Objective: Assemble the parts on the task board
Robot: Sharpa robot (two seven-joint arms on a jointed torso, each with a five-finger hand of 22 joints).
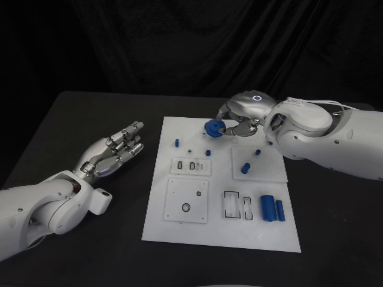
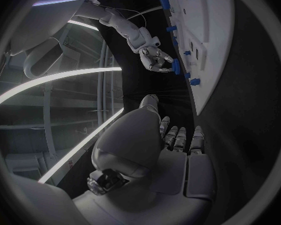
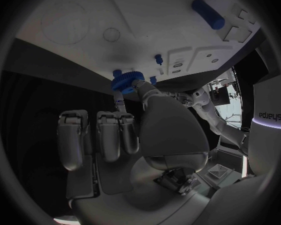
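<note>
Near edge of the task board [image 1: 170, 230]: two blue cylinders [image 1: 271, 208] lie side by side toward the right edge, long axes running near-to-far, just beside a pair of outlined slots [image 1: 232, 205]. Neither hand is close to them.

Mid board: a square plate [image 1: 188, 200] with small holes sits left of centre. Beyond it, short blue pegs [image 1: 246, 168] stand in or on a second square plate toward the right edge.

Left hand [image 1: 114, 149]: off the board, over the table beside the board's left edge, fingers spread and holding nothing. Well apart from every part.

Far edge: right hand [image 1: 240, 122] is over the board's far middle, pinching a blue gear [image 1: 214, 128] between thumb and a fingertip. The right wrist view shows the gear [image 3: 127, 79] toothed, held at the fingertips, other fingers curled in toward the palm.

Judgement: the gear hangs above the board, its flat face tilted toward the board. The seat it needs probably lies directly beneath or a little nearward; which one, I cannot tell. The right hand is the nearer, and it already has the part.
</note>
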